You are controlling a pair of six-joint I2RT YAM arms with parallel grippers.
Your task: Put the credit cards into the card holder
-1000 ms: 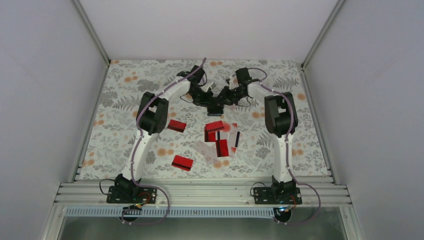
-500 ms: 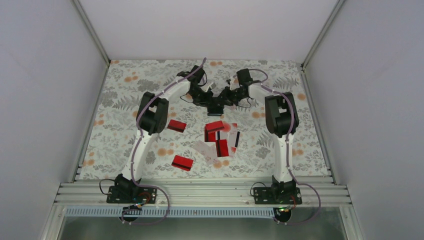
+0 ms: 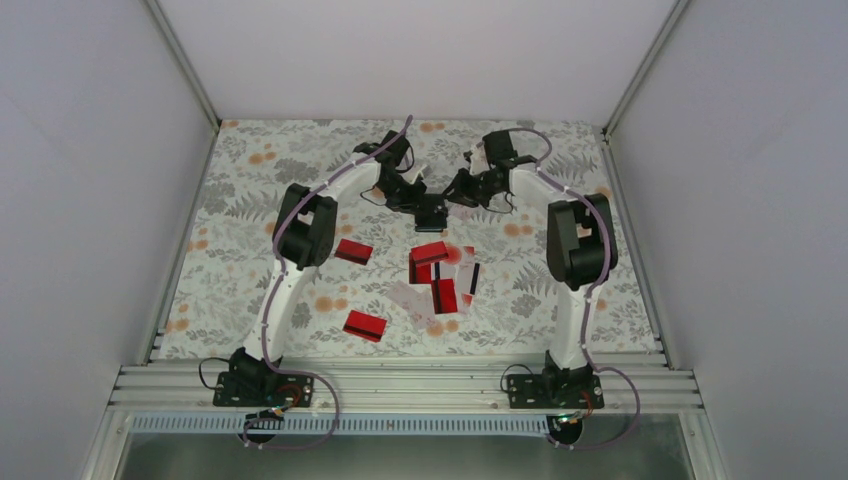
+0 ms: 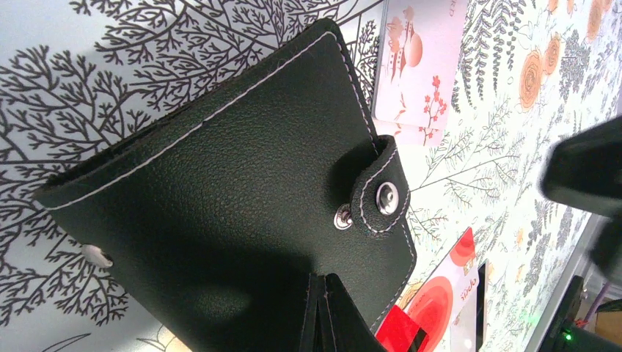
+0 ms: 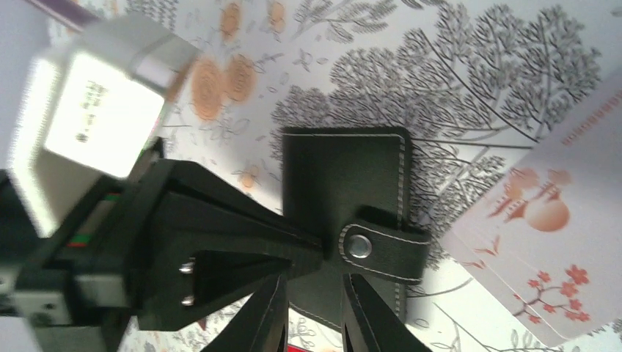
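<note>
**Near edge.** An aluminium rail [image 3: 400,385] carries both my arm bases. Beyond it lies the floral-print table cover [image 3: 240,290], shut in by plain white panels on the left, on the right and at the far end. There is open cloth down both sides and in the near corners.

**Loose stock, near to far.**
- One glossy red rectangular card [image 3: 365,325] lies alone, near-left of centre.
- A heap of credit cards [image 3: 440,280] sits at centre. Some are red, some whitish, some have a black stripe, and they overlap one another.
- A second lone red card [image 3: 353,250] lies left of the heap, close by my left elbow.

**Container.** A small black stitched-leather folding card holder [image 3: 432,212] sits beyond the heap, in the far half of the table, between my two grippers. It is folded with the cover outward, so the inside is hidden. Its snap tab [image 4: 381,196] wraps over one edge. I cannot tell whether the tab is fastened.

**Fingers.**
- My left gripper [image 4: 323,293] is shut, its tips resting on the holder's cover, beside the tab.
- My right gripper [image 5: 314,323] is raised above the table at the holder's right side. Its fingers [image 5: 268,323] are a little apart and not closed on the leather.

**Beyond.** A pale card printed with orange and red figures [image 5: 550,242] lies flat on the cloth just beside the holder.
</note>
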